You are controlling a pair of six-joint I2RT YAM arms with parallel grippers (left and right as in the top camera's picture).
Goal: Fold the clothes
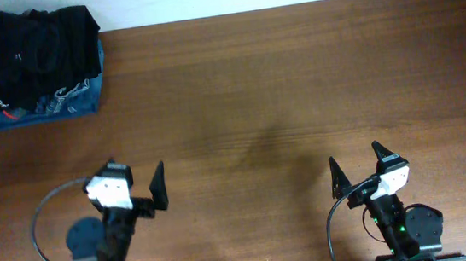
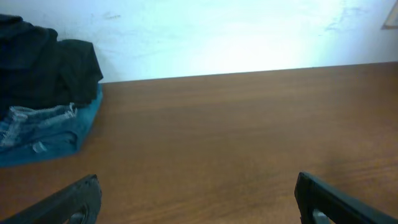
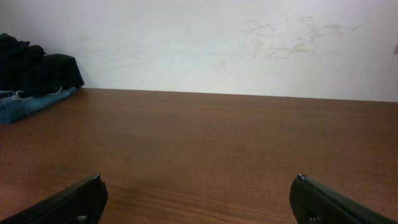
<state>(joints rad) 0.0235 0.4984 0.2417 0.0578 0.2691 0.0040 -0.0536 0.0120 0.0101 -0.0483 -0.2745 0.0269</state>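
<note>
Clothes sit in one heap at the upper left of the overhead frame, at the far edge of the table (image 1: 254, 85). The heap holds one blue garment (image 1: 76, 101) with white print at the bottom. Bunched over it is the black garment (image 1: 27, 43), covering most of it. Whether that dark mass is one piece or more, I cannot tell; a small round white mark shows at its lower left edge. In both wrist views the heap lies at the left edge of the frame, against the pale wall.

Two arms stand at the bottom of the overhead frame. The left gripper (image 1: 136, 163) sits lower left and the right gripper (image 1: 353, 153) lower right. Both are well apart from the heap, with jaws spread wide and grasping nothing. Bare wood lies between each pair of fingers.
</note>
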